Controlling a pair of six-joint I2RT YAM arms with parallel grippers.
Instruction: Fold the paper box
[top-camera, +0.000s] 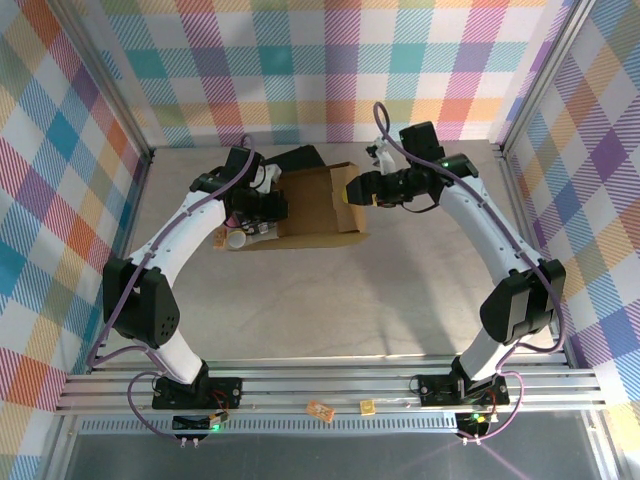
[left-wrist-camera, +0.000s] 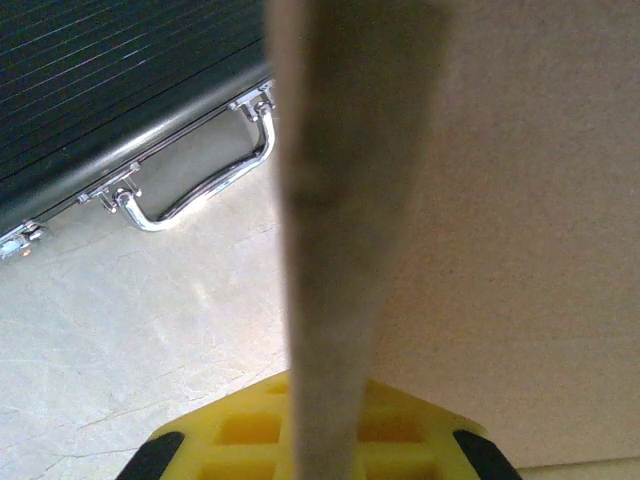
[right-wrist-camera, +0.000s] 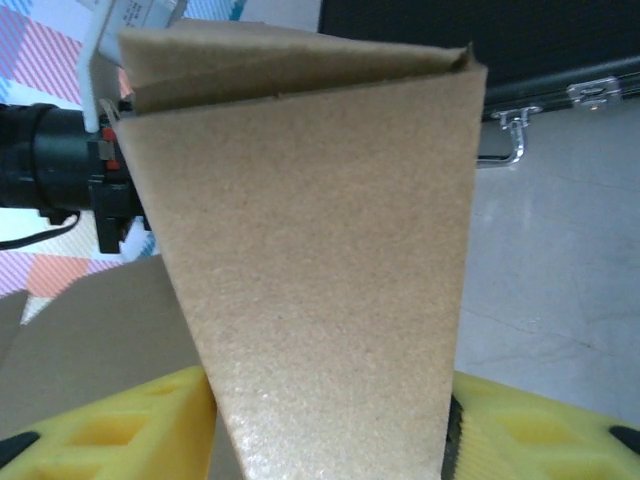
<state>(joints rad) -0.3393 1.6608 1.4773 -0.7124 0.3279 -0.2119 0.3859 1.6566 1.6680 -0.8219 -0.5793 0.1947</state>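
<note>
The paper box (top-camera: 315, 205) is a brown cardboard sheet lying at the table's middle, partly folded, with its side walls raised. My left gripper (top-camera: 270, 207) is at its left side. In the left wrist view the left gripper (left-wrist-camera: 320, 425) is shut on an upright cardboard wall (left-wrist-camera: 330, 250), seen edge-on between the yellow fingers (left-wrist-camera: 230, 430). My right gripper (top-camera: 350, 190) is at the box's right side. In the right wrist view a folded-over flap (right-wrist-camera: 320, 250) fills the gap of the right gripper (right-wrist-camera: 330, 425), and the yellow fingers (right-wrist-camera: 110, 430) are closing on both sides of it.
A black hard case (top-camera: 300, 158) with a chrome handle (left-wrist-camera: 200, 190) lies just behind the box. A small white object (top-camera: 235, 240) sits on the table by the left gripper. Plaid walls and metal frame posts close in the back and sides.
</note>
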